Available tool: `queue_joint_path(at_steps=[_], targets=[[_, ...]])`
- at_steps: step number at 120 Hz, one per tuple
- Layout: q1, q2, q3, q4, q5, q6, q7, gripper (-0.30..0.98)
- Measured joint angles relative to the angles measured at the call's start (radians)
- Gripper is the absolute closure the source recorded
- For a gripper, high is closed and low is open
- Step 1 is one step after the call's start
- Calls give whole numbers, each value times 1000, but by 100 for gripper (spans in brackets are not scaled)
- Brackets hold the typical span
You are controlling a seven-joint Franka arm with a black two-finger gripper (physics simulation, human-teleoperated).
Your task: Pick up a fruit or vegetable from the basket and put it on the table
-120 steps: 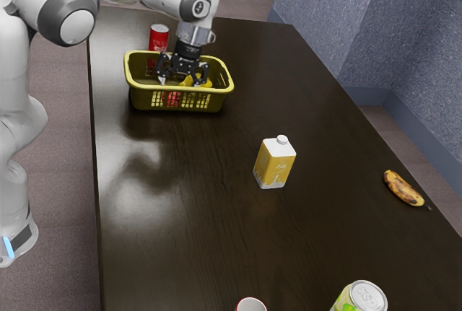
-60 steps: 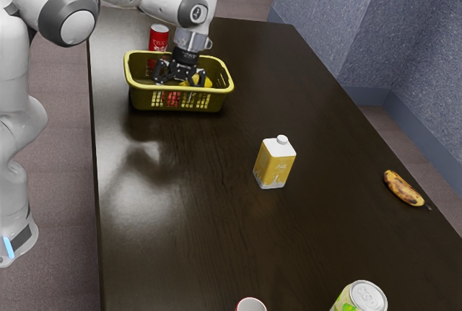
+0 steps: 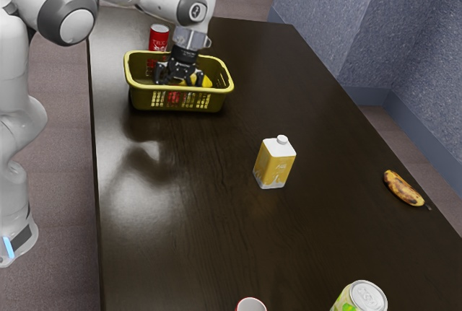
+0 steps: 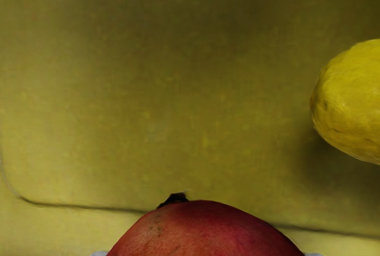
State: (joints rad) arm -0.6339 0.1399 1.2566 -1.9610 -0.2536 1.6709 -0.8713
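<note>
Your hand [image 3: 179, 81] has drawn in and now clasps the mango [image 4: 205, 229] from both sides, still inside the basket [image 3: 180, 89]; you're probably ready to lift it toward the desk [image 3: 188, 231].

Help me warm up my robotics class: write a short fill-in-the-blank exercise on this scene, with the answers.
1. The gripper reaches down into the ____.
2. The wrist view shows a dark-stemmed fruit just under the gripper; its main colour is ____.
3. The dark-spotted fruit lying on the table is a ____.
4. The cap of the upright carton is coloured ____.

Missing words: basket; red; banana; white.
</note>
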Motion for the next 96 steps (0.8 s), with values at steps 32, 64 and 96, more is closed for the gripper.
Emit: queue_joint_path(at_steps=[32, 64, 96], targets=[[6, 0, 6, 51, 19, -57, -1, 44], [23, 0, 6, 186, 69, -147, -2, 45], [-12, -40, -234, 363, 187, -302, 0, 40]])
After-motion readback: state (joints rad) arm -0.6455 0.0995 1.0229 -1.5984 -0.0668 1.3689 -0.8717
